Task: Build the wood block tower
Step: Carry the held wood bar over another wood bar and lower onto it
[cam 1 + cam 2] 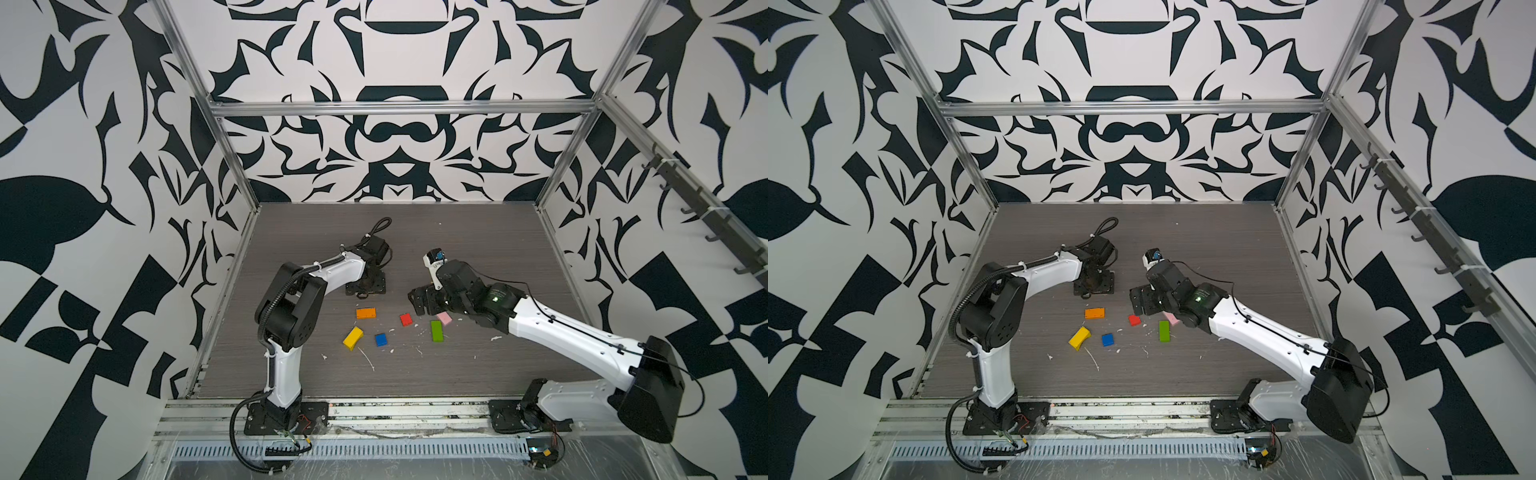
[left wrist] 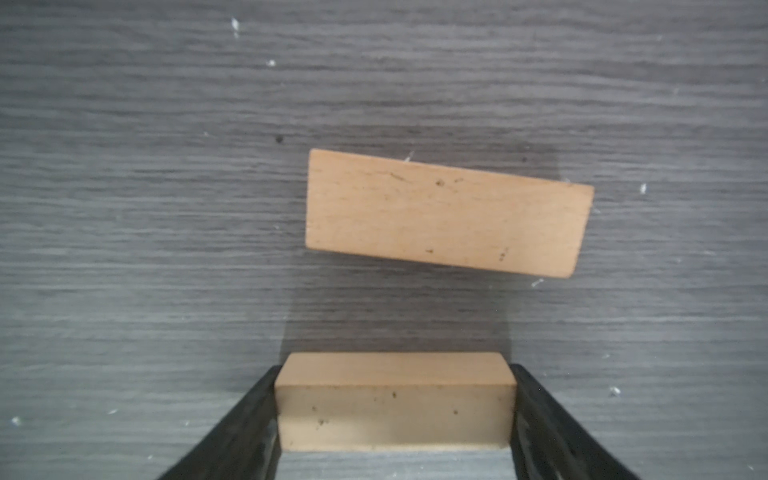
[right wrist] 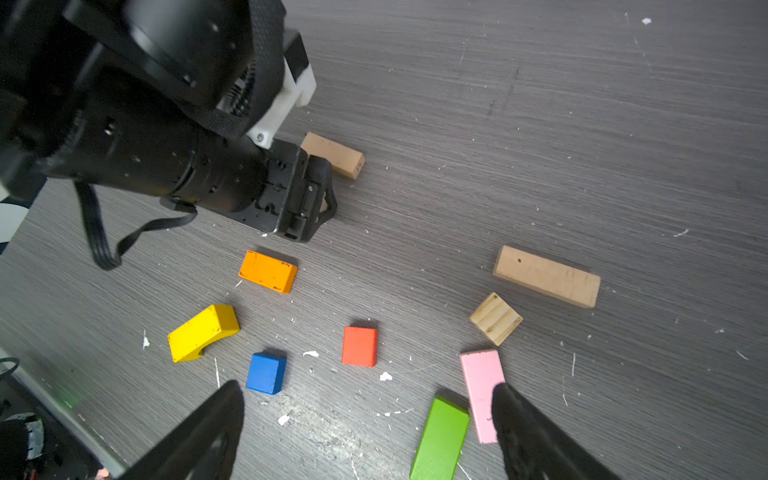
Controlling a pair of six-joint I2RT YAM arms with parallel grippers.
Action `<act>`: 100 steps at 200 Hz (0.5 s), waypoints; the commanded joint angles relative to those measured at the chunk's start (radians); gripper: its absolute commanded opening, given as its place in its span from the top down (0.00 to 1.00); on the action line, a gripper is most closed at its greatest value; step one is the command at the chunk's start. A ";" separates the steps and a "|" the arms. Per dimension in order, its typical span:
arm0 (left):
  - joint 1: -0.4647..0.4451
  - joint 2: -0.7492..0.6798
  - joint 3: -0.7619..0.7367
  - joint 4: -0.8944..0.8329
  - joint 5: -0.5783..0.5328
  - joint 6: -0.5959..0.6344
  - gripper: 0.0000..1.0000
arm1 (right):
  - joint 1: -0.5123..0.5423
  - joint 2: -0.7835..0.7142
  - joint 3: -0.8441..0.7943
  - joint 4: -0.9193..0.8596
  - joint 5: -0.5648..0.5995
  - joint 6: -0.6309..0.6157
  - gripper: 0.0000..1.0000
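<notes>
Left claw (image 2: pixel 395 376) clasps a smooth, rectangular tan wood plank (image 2: pixel 395 415).

Black-and-white patterned walls (image 1: pixel 395 62) enclose a grey wood-grain tabletop (image 1: pixel 457 232).

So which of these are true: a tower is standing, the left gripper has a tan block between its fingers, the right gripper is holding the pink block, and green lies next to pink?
1. A tower already stands. False: the orange block, red block and the rest lie singly on the table; none in view is stacked.
2. A tan block sits between the left gripper's fingers. True.
3. The right gripper holds the pink block. False: it is open and clamps nothing.
4. The green block lies beside the pink block. True.
</notes>
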 commanded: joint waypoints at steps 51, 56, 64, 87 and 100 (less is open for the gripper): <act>0.008 0.060 0.060 -0.031 0.005 0.083 0.35 | 0.003 -0.023 0.039 -0.020 0.018 -0.024 0.04; 0.010 0.063 0.063 -0.030 0.005 0.087 0.35 | 0.003 -0.024 0.041 -0.020 0.018 -0.024 0.04; 0.013 0.067 0.069 -0.031 0.004 0.090 0.35 | 0.003 -0.024 0.040 -0.020 0.019 -0.025 0.04; 0.021 0.078 0.086 -0.031 0.008 0.099 0.35 | 0.003 -0.019 0.040 -0.020 0.021 -0.026 0.04; 0.024 0.083 0.094 -0.031 0.008 0.102 0.35 | 0.003 -0.016 0.043 -0.021 0.020 -0.025 0.04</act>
